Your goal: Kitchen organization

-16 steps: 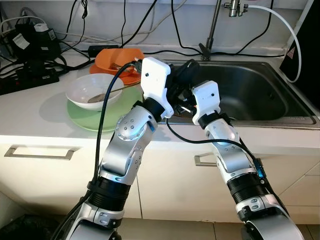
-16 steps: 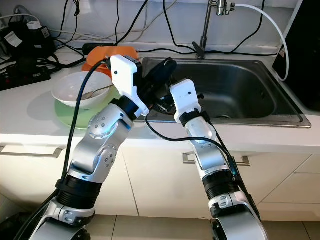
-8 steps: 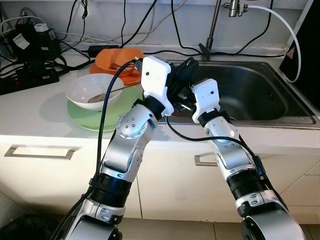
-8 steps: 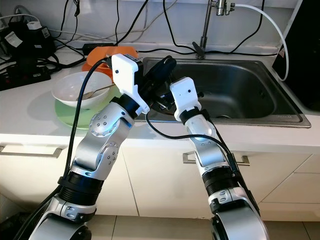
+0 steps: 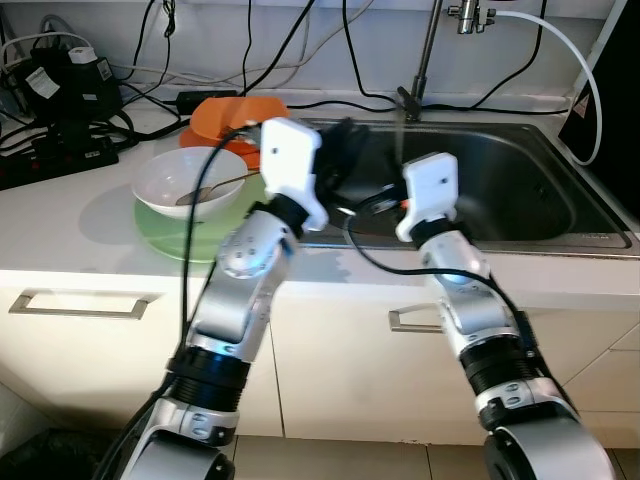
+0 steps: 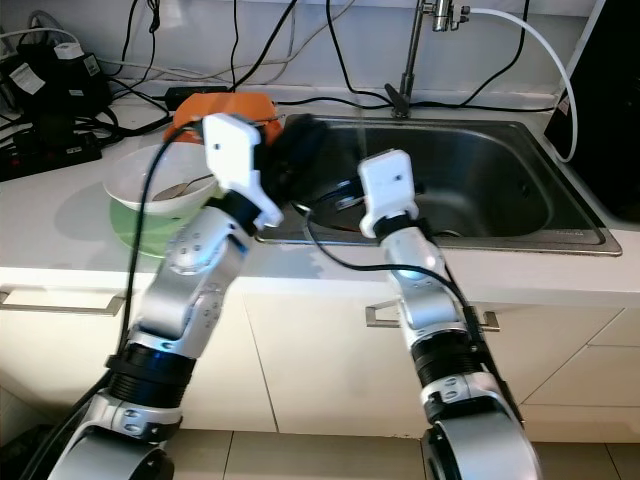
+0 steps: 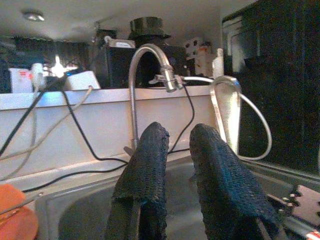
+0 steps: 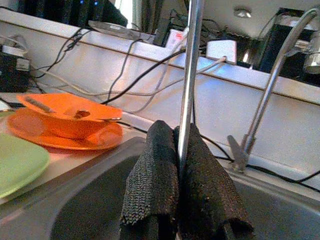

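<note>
Head views: both arms reach over the front-left corner of the sink (image 5: 560, 215). Right gripper (image 5: 392, 196) stands a thin metal utensil handle (image 5: 401, 150) upright at 12 o'clock from its fingers, probably to keep it clear of the rim before it's set down. Left gripper (image 5: 345, 165) hovers just beside it over the basin. At 9 o'clock from the grippers, a white bowl (image 5: 190, 185) with a spoon (image 5: 215, 187) sits on a green plate (image 5: 180, 235); an orange dish set (image 5: 230, 115) is behind it near the wall, so sorting looks unfinished.

Left wrist: fingers (image 7: 145, 170) slightly parted, nothing between them. A shiny spoon bowl (image 7: 227, 112) stands at 1 o'clock from the fingertips, with the faucet (image 7: 147, 60) behind.

Right wrist: fingers (image 8: 155, 170) pinched tight on the handle (image 8: 190, 75), which runs straight up out of frame; low grip, so the top could swing. Orange dishes (image 8: 65, 120) at 9 o'clock on the counter.
</note>
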Controlling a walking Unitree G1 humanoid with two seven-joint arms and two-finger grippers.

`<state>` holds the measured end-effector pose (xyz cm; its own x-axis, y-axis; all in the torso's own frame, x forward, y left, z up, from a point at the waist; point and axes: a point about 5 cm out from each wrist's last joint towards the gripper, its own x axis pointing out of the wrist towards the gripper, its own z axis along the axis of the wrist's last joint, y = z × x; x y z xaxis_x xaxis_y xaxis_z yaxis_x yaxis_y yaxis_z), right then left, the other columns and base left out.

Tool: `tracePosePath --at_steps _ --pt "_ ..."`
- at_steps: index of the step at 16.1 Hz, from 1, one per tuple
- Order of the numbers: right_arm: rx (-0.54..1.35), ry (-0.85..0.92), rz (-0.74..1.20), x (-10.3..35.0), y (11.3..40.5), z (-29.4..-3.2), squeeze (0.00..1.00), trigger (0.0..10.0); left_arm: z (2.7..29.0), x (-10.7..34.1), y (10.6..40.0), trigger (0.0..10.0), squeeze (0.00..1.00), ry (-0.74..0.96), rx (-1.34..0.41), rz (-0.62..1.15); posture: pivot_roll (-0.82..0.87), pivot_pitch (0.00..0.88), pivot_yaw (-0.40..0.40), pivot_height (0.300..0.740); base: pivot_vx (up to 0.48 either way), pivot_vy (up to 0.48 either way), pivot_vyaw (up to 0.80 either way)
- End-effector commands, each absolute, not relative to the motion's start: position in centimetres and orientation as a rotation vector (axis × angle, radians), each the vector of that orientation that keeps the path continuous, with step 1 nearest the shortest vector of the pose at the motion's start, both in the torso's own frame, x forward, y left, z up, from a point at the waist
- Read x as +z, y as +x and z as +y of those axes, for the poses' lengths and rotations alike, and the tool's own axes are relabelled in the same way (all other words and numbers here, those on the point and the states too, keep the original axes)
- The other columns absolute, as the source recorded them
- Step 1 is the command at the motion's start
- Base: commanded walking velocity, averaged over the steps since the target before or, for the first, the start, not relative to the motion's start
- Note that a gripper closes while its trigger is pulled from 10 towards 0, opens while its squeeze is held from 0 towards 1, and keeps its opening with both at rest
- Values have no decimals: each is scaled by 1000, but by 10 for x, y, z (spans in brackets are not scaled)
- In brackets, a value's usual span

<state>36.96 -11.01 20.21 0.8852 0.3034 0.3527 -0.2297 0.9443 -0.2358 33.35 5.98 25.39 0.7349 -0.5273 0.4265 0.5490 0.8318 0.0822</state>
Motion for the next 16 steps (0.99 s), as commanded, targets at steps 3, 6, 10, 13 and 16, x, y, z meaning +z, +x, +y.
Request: tracePosePath --at_steps 3,6,10,13,16 --pt "274 -178 -422 208 371 -109 0 10000 58 251 334 10000 1000 -48 -587 -440 9 0 -1 740 0 0 0" --pt "268 -170 -419 208 372 -110 0 10000 63 253 336 10000 1000 -47 -543 -450 15 0 -4 740 0 0 0" --pt "202 -166 -411 210 377 -123 0 10000 81 229 346 10000 925 71 -391 -361 21 0 -8 740 0 0 0" --pt "163 -162 -416 218 383 -133 0 10000 98 215 351 10000 0 66 -282 -316 24 0 -5 740 0 0 0" --pt "126 -154 -413 221 389 -136 0 10000 98 207 351 10000 0 54 -275 -301 28 0 -3 740 0 0 0"
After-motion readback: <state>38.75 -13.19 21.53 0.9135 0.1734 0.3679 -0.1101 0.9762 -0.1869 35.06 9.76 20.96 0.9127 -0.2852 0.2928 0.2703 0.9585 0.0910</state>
